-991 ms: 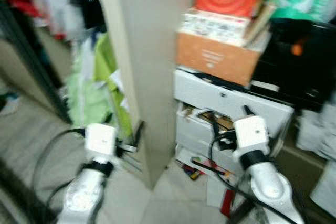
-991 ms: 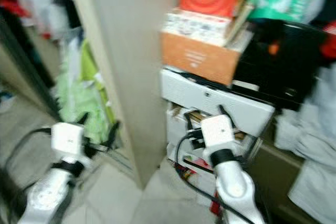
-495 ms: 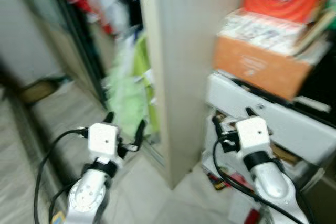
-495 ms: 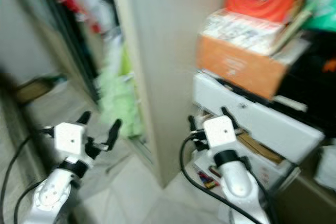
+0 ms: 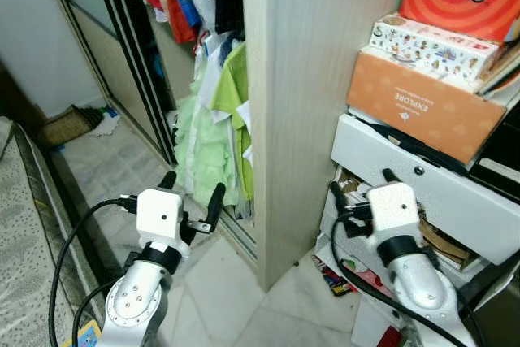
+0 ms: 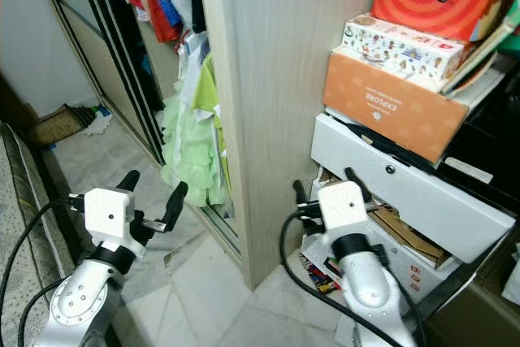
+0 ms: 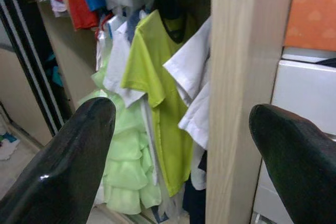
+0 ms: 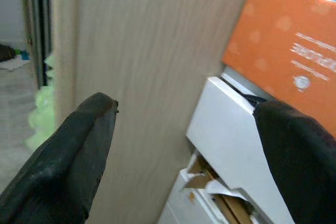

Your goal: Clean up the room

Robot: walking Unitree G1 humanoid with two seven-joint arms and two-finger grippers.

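Facing wardrobe panel (image 5: 313,103); left wrist view reveals lime shirt (image 7: 157,103).

- Lime-green short-sleeved shirt (image 7: 157,98) hangs in the open wardrobe beside the pale wooden panel (image 5: 313,79).
- Pale green ruffled garment (image 5: 203,156) hangs to its left, reaching near the tiled floor (image 5: 219,298).

Wardrobe panel (image 5: 313,95) standing at centre, hanging clothes (image 5: 215,127) left of it inside the wardrobe, drawer unit (image 5: 422,193) sitting right of it, cardboard box (image 5: 418,107) resting on top, possibly a mattress edge (image 5: 20,225) lying far left.
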